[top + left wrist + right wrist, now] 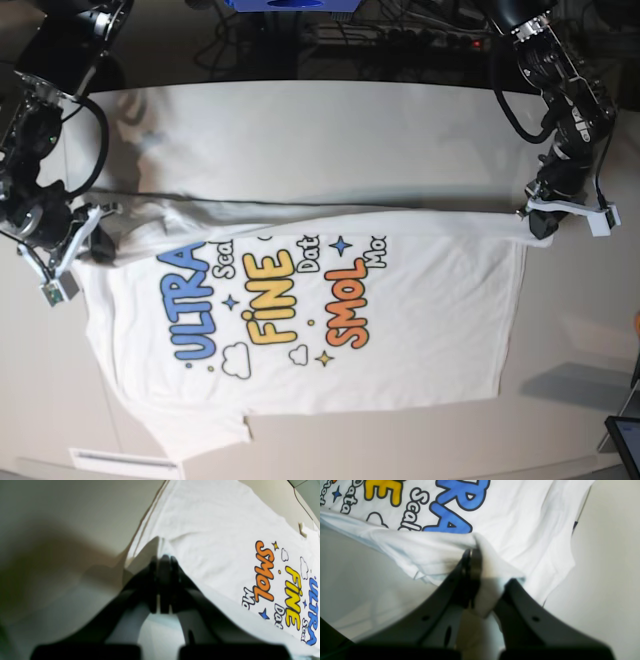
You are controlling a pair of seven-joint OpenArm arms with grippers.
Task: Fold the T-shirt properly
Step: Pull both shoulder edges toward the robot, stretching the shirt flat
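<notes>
The white T-shirt lies print side up on the pale table, neck toward the left and hem toward the right in the base view. Its "ULTRA FINE SMOL" print also shows in the left wrist view. My left gripper is shut on the far hem corner, the cloth pinched between its fingertips. My right gripper is shut on a bunched fold of the T-shirt near the shoulder. The far edge bows between both grippers.
Cables and a power strip lie beyond the table's far edge, next to a blue object. A dark screen corner sits at the lower right. The lower sleeve reaches close to the table's near edge.
</notes>
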